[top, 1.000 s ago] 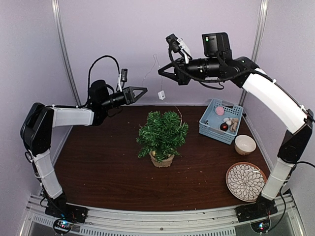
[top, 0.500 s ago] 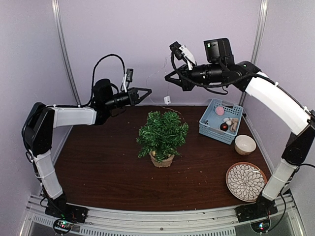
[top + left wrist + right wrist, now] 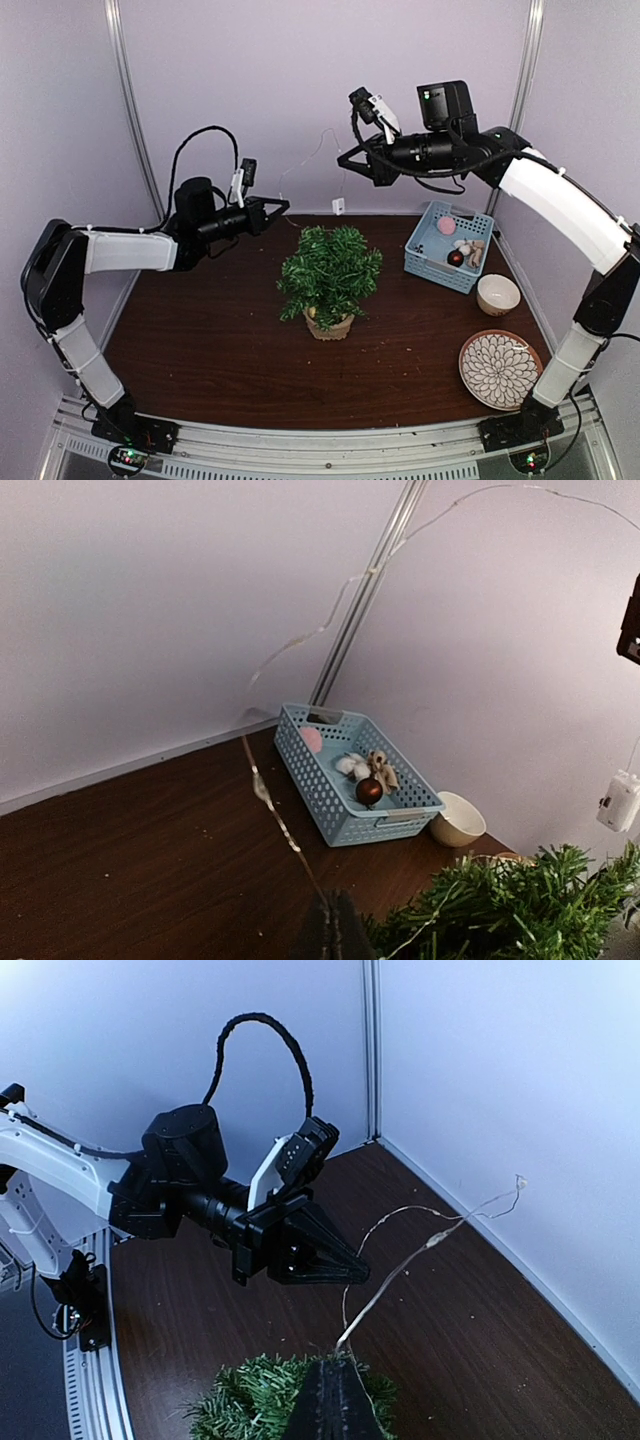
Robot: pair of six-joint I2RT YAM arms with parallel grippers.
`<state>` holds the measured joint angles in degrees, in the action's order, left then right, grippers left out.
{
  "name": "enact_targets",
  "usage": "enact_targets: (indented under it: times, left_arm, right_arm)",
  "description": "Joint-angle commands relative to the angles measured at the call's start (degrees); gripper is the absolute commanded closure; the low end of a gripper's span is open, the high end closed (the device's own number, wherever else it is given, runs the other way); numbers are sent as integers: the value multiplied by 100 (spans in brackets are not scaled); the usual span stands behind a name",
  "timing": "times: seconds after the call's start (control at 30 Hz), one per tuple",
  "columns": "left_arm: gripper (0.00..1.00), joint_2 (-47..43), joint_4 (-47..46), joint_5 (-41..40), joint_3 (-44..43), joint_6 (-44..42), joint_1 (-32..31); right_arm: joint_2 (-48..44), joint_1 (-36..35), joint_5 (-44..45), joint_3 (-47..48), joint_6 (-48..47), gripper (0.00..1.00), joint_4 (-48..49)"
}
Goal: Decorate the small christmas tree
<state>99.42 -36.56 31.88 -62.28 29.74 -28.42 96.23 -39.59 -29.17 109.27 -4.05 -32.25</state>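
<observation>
The small christmas tree (image 3: pixel 330 272) stands in its tan pot mid-table, its needles showing low in the left wrist view (image 3: pixel 520 905) and the right wrist view (image 3: pixel 250 1395). A thin wire light string (image 3: pixel 262 790) (image 3: pixel 430 1245) runs between both grippers above and behind the tree. Its white battery box (image 3: pixel 339 206) (image 3: pixel 620 800) dangles below the right gripper. My left gripper (image 3: pixel 285 205) (image 3: pixel 338 932) is shut on the string, left of the tree top. My right gripper (image 3: pixel 343 160) (image 3: pixel 337 1362) is shut on the string, higher up and to the right.
A blue basket (image 3: pixel 425 262) (image 3: pixel 320 780) at the back right holds a dark red ball, a pink ball and pale ornaments. A cream bowl (image 3: pixel 497 294) (image 3: pixel 458 820) sits in front of it, and a patterned plate (image 3: pixel 499 369) lies near the front right.
My left gripper has shut on the light string and drawn back left and a little lower. The right gripper shifted slightly right, and the battery box swung right and lower.
</observation>
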Motion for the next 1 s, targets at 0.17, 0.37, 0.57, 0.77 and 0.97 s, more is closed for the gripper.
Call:
enact_targets:
  times: [0.17,0.37,0.57,0.77,0.97]
  left_arm:
    - [100,-1115,380,-472,701,-771,100]
    - [100,-1575,391,-457,1218,-957,65]
    - [100,-2001,847,-540,1373,-1717,-338]
    - [100,-2366,1394,-664,1513,-2520,-615]
    - [100,-2514,1837,-1174,1654,-3683,-1126]
  right_arm:
    - [-29,-401,-338,287,113,100,-140]
    - [-533,-727,-310,-232,111,100,-336]
    - [-1330,-1052,-168,-1259,162,100,-431]
    - [-2001,-1094,-91,-2266,400,100,-415]
    - [-2409,-1104,-23,-3128,734,100,-403]
